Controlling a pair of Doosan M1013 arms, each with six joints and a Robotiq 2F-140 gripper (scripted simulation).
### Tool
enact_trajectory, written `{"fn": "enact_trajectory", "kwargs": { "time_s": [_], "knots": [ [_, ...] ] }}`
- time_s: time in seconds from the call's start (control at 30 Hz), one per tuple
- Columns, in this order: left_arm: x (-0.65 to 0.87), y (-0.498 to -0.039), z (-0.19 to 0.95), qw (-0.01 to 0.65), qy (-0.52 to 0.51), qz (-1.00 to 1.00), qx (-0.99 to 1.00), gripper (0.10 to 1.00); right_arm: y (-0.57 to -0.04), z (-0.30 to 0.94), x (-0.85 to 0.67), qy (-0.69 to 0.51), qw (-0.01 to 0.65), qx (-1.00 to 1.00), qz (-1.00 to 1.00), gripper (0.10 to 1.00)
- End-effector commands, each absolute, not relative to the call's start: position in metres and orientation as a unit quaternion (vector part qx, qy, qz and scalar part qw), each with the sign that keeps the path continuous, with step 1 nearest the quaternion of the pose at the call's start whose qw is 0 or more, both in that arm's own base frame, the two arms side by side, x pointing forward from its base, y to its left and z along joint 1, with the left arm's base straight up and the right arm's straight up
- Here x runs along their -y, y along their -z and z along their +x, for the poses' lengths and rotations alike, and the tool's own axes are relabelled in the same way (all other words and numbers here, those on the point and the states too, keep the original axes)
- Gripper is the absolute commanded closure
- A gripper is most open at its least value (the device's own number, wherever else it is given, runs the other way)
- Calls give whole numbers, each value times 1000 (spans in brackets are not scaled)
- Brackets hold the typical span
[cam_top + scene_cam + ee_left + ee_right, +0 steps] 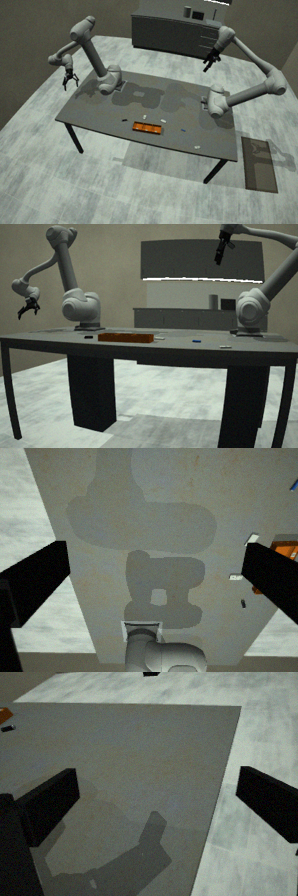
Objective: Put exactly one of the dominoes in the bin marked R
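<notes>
Joined orange bins (147,132) (126,338) (287,544) (5,715) stand near the table's front edge; their pale floor labels are unreadable. Small white pieces, apparently dominoes, lie outside: one (145,117) (235,577) behind the bins, one (163,121) (160,338) (253,538) behind their right end, one (197,147) (225,346) at front right. Pips are hard to make out. My left gripper (208,65) (218,262) (156,558), on the top and exterior views' right-hand arm, is open, high up. My right gripper (71,87) (27,315) (158,782), on the left-hand arm, is open near the table's left end.
A small black piece (124,120) (88,337) (243,603) (8,728) lies left of the bins. A blue piece (183,130) (196,341) (294,485) lies to their right. The two arm bases stand at the back left and right of the table.
</notes>
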State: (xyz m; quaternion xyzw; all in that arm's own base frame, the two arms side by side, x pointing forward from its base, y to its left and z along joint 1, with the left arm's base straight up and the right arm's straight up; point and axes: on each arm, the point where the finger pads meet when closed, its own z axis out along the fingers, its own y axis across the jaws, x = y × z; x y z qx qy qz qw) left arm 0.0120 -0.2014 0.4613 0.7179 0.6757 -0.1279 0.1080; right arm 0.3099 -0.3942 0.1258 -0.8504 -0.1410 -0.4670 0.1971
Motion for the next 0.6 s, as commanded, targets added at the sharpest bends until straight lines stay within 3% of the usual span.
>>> {"fn": "enact_trajectory", "kwargs": {
  "time_s": [0.0,0.57],
  "knots": [
    [202,-462,7,107,129,726,-667,98,-126,310,395,467,196,141,-850,98],
    [199,-462,-34,93,139,789,-591,98,-126,310,395,467,196,141,-850,98]
  ]
}}
